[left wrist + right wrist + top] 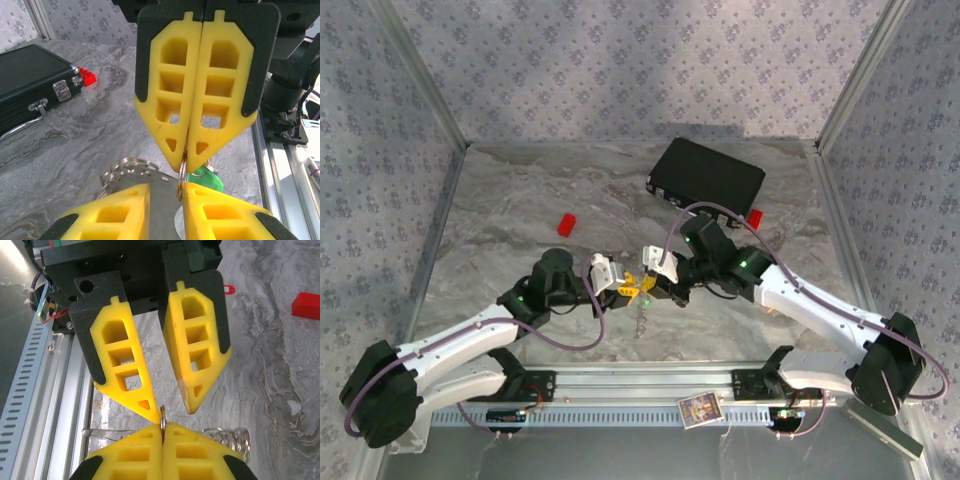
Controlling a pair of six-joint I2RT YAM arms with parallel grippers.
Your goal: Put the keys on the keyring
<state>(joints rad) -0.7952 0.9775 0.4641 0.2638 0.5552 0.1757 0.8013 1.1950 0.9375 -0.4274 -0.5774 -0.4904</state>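
My two grippers meet tip to tip above the table's front middle. The right gripper (652, 284) (162, 427) (189, 160) is shut on the keyring (162, 416) (182, 172), a thin metal ring seen edge-on. The left gripper (628, 284) (166, 192) (173, 412) stands open, and one fingertip (152, 412) touches the ring. A flat grey metal piece (162, 192) and silvery chain links (127, 167) (235, 437) hang below the ring. The green key head (207, 177) sits just behind it. A tiny red-and-white piece (228, 289), perhaps the other key, lies on the table.
A black case (708, 175) (30, 85) lies at the back, with a red block (756, 217) (87, 76) beside it. Another red block (567, 222) (307, 305) sits left of centre. The aluminium rail (640, 385) runs along the front, with a small card (700, 408) on it.
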